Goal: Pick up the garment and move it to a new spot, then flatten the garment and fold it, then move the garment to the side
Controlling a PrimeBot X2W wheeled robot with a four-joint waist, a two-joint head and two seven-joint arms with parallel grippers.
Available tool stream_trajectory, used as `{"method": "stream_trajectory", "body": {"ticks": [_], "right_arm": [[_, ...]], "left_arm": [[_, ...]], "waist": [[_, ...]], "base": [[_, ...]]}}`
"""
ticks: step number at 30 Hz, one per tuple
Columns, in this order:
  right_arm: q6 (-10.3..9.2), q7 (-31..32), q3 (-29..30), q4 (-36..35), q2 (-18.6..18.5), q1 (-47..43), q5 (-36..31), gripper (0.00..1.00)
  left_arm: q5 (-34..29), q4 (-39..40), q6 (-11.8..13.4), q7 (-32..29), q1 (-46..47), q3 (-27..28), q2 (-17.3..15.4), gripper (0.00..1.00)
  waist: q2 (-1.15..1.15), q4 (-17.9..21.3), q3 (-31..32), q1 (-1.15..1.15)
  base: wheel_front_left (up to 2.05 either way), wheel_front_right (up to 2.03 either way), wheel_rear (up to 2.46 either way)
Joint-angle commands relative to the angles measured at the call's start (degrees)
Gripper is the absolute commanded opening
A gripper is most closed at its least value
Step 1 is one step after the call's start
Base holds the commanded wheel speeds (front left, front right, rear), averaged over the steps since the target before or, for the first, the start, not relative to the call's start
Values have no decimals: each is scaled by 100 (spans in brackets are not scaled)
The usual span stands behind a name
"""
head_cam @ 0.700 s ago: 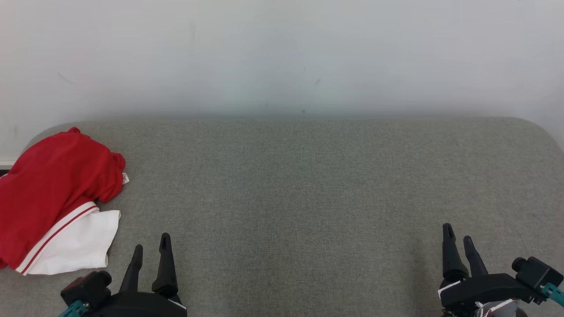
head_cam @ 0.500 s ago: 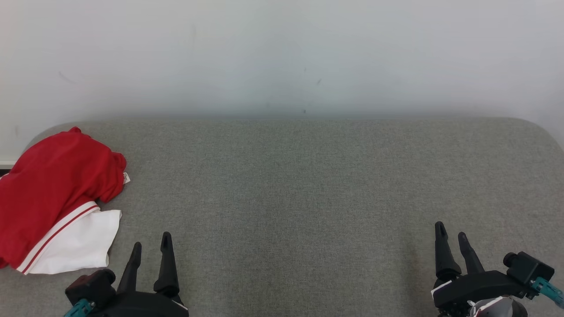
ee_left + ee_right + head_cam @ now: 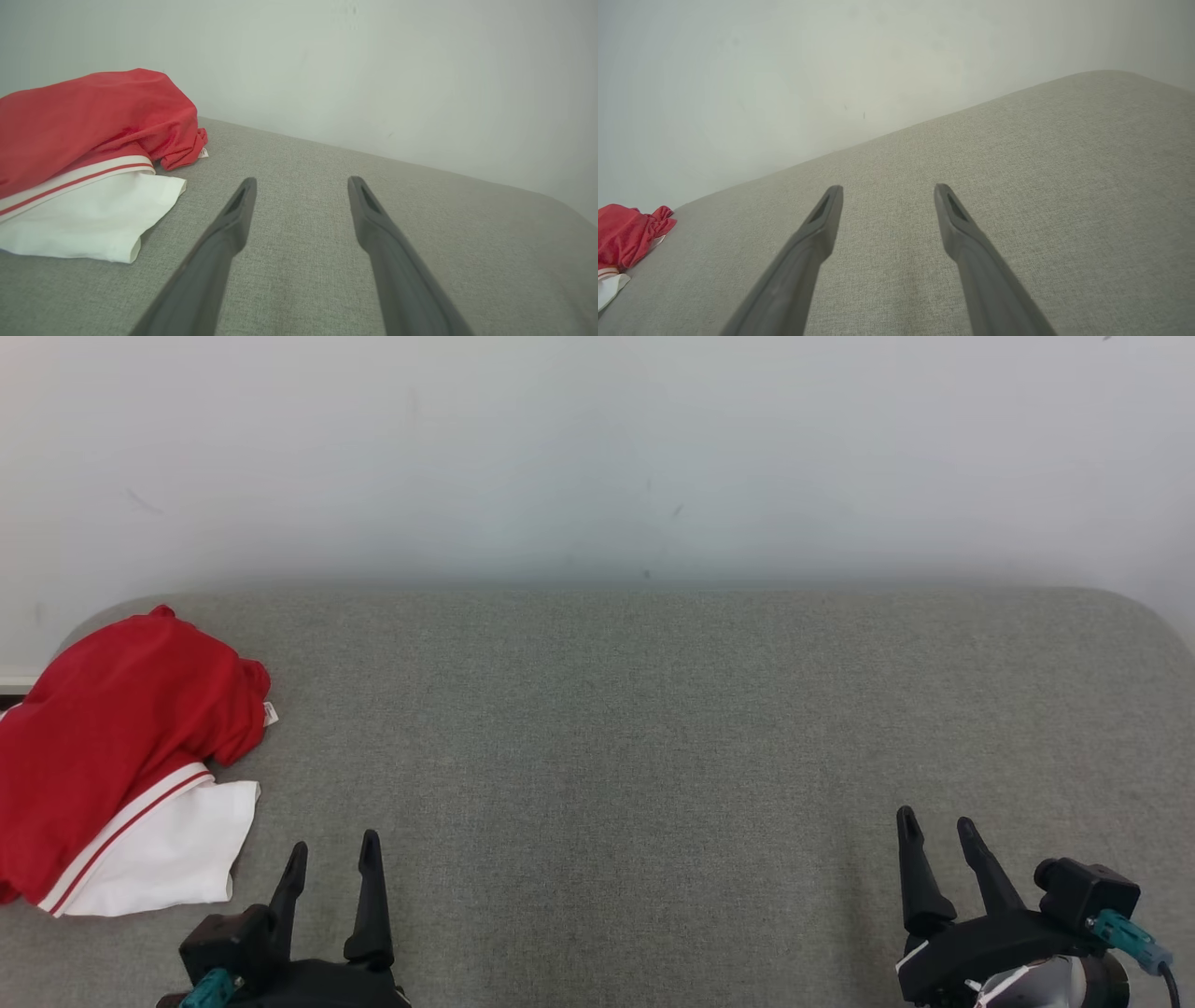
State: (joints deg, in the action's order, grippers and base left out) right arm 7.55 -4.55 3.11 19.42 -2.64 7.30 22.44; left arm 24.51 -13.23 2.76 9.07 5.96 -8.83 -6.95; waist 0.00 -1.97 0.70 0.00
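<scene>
— Garment point(image 3: 112, 737): where?

— Left of the left gripper point(image 3: 334, 845) and slightly ahead. It is a soft, crumpled red heap with a white, red-striped band, and its long axis runs away from the fingers. The white corner lies nearest.

— Which arm?

— Likely the left. The right gripper point(image 3: 934, 818) sits well apart. Both are spread wide, empty, above the grey woven desk point(image 3: 653, 728).

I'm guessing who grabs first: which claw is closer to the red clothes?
The left gripper: it is beside the white edge of the garment; the right gripper is far across the grey surface.
</scene>
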Motion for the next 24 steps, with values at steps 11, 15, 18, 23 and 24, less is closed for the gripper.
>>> {"method": "stream_trajectory", "body": {"ticks": [11,15,18,23,24], "right_arm": [[-8,66,-24,-205,-30,-94,-850,100],[-8,77,-13,-205,-30,-121,-1084,100],[-9,75,-12,-201,-31,-134,-1243,100],[-9,63,-32,-170,-31,-168,-1476,100],[-9,56,-39,-165,-31,-172,-1520,100]], "left_arm": [[-562,-165,10,191,145,-178,-80,100],[-725,-202,8,243,127,-222,-81,100],[-786,-235,-13,282,108,-228,-57,100],[-923,-281,-58,339,79,-252,-32,100],[-962,-291,-59,353,72,-257,-28,100]], "waist": [[0,20,26,0],[0,24,43,0],[0,21,55,0],[0,14,79,0],[0,13,85,0]], "base": [[0,0,0],[0,0,0],[0,0,0],[0,0,0],[0,0,0]]}}
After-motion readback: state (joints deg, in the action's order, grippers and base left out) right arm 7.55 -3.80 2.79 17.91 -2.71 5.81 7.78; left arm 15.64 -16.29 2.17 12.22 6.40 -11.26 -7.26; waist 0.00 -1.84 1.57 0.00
